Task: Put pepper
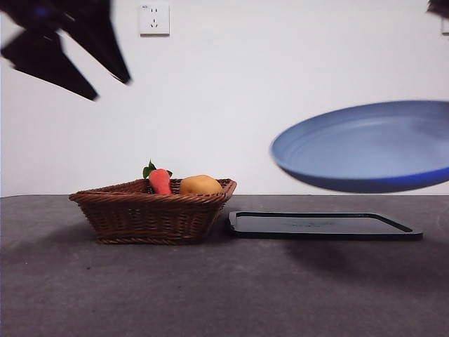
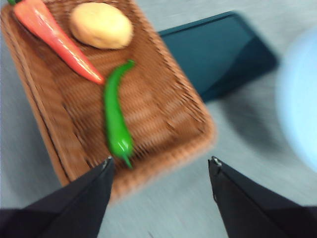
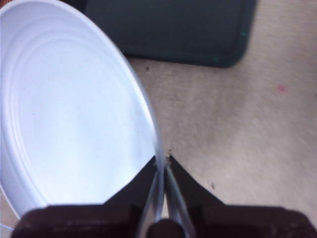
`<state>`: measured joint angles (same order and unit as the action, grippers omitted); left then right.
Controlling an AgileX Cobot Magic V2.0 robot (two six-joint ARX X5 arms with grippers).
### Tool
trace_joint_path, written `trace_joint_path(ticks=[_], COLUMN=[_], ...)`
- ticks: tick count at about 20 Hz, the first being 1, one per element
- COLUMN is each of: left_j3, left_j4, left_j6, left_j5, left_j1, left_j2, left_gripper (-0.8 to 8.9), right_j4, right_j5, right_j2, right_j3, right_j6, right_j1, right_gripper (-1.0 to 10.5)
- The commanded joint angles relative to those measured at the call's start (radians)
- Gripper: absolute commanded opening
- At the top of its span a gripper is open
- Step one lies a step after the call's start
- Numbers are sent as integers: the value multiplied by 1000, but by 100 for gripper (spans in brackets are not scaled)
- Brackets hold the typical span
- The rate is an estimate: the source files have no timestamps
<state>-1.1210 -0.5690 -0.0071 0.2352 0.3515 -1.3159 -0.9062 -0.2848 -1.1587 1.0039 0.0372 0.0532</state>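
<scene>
The green pepper [image 2: 116, 119] lies in the brown wicker basket [image 2: 163, 104], beside a red-orange carrot [image 2: 57, 39] and a rounded yellow item [image 2: 101, 25]. In the front view the basket [image 1: 151, 214] hides the pepper. My left gripper [image 2: 161, 166] is open, high above the basket's near edge; it shows dark at the top left of the front view [image 1: 66, 42]. My right gripper [image 3: 162, 161] is shut on the rim of a blue plate [image 3: 69, 114], held tilted in the air above the black tray [image 1: 323, 225].
The black tray [image 2: 218, 54] lies flat on the grey table just right of the basket. A wall socket [image 1: 154, 19] is on the white wall behind. The blue plate [image 1: 365, 144] hangs over the tray's right half.
</scene>
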Motion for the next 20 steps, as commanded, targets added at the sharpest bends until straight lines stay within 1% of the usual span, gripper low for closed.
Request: trace_joint_path(ticks=[1,4,8,11,17,20], left_j3=[-127,-282,-398,-416,-418,-418], left_j4=[-22,-72,-98,-79,-39,-30], left_j6=[35,60,69,86,90,90], left_j5=[-52,-133,-134,-157,-158,-193], left_j1=[26,45,48,49,55,56], left_j2=[-158,-343,-514,-584,-681,-707], left_gripper=[336,336,336,336,336,336], right_j4=[-12,-24,-25,-32,-32,-34], right_j5=[-4,-5,-5,-5,-5,-5], right_j2=[38,92,119,119,119,119], right_j3=[16,16,16,16,16,16], right_j6=[-11,-17,-32,-36,-36,-36], right_j1=[-13,-22,-21,-21,-21,-20], right_gripper=[3,3,3,3,3,3])
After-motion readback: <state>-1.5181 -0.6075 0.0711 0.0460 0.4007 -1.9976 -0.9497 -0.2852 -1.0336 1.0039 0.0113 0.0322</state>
